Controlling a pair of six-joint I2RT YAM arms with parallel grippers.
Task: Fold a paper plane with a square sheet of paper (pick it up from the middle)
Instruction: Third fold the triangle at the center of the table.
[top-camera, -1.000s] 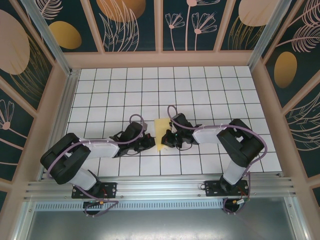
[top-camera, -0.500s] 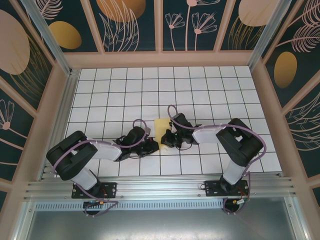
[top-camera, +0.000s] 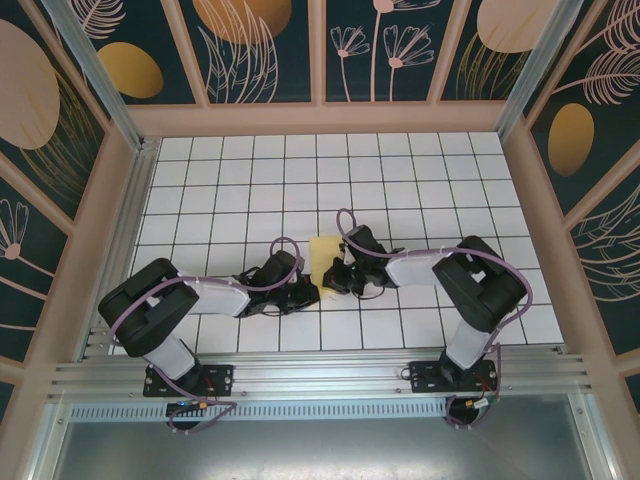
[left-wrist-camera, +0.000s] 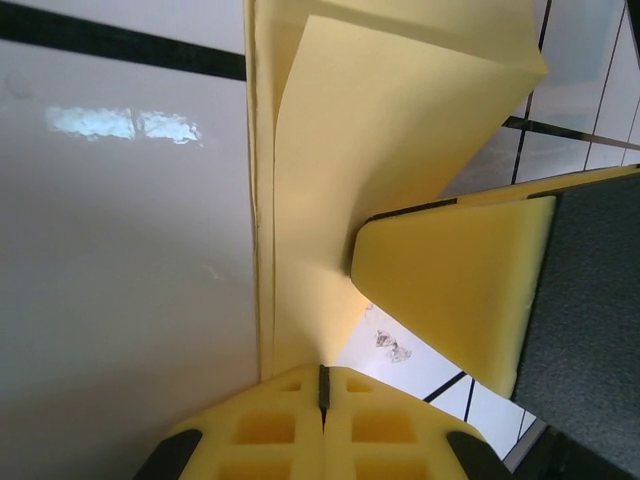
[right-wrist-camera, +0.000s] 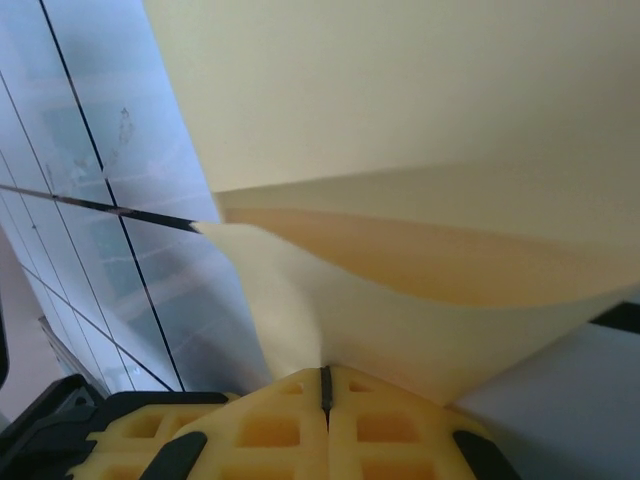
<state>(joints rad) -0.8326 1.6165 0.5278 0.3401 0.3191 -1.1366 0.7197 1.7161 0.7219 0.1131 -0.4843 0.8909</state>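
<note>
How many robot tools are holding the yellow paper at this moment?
2. The left tool pinches the yellow paper at its near-left part; the right tool pinches its right side. Both are shut.

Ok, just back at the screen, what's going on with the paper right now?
Both arms are on the pale yellow sheet of paper in the middle of the tiled table. The left gripper is shut on one edge of it, and the right gripper is shut on it from the other side. The sheet is doubled over in layers, not yet a pointed plane.
</note>
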